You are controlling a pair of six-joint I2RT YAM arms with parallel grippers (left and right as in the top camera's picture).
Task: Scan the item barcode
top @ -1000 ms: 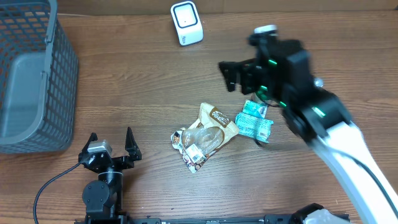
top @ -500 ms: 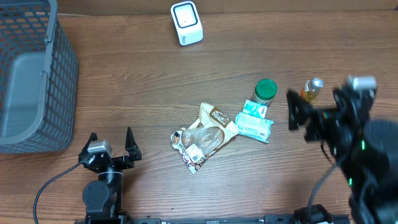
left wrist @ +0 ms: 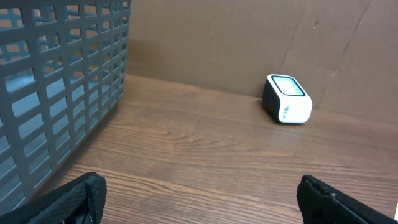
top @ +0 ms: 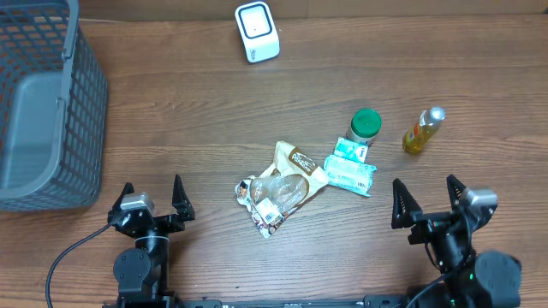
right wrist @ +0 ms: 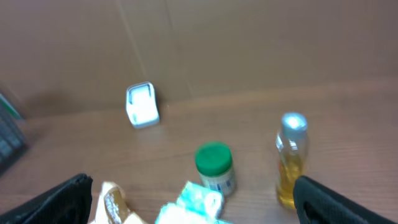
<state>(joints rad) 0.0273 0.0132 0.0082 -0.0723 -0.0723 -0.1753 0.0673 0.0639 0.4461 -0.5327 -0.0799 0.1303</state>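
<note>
The white barcode scanner (top: 257,32) stands at the far edge of the table, also seen in the left wrist view (left wrist: 287,99) and the right wrist view (right wrist: 142,104). Mid-table lie a clear-and-tan snack bag (top: 282,186) and a teal packet (top: 349,171). A green-lidded jar (top: 365,126) and a yellow bottle (top: 423,130) stand upright just behind the packet. My left gripper (top: 153,192) rests open at the near left with nothing between its fingers. My right gripper (top: 424,192) is open and empty at the near right, facing the jar and bottle.
A grey mesh basket (top: 43,103) fills the far left corner, close to the left gripper's left side (left wrist: 56,74). A brown cardboard wall backs the table behind the scanner.
The right arm has swung from above the items back down to the near right edge, uncovering the jar and bottle. The left arm and all items have not moved.
</note>
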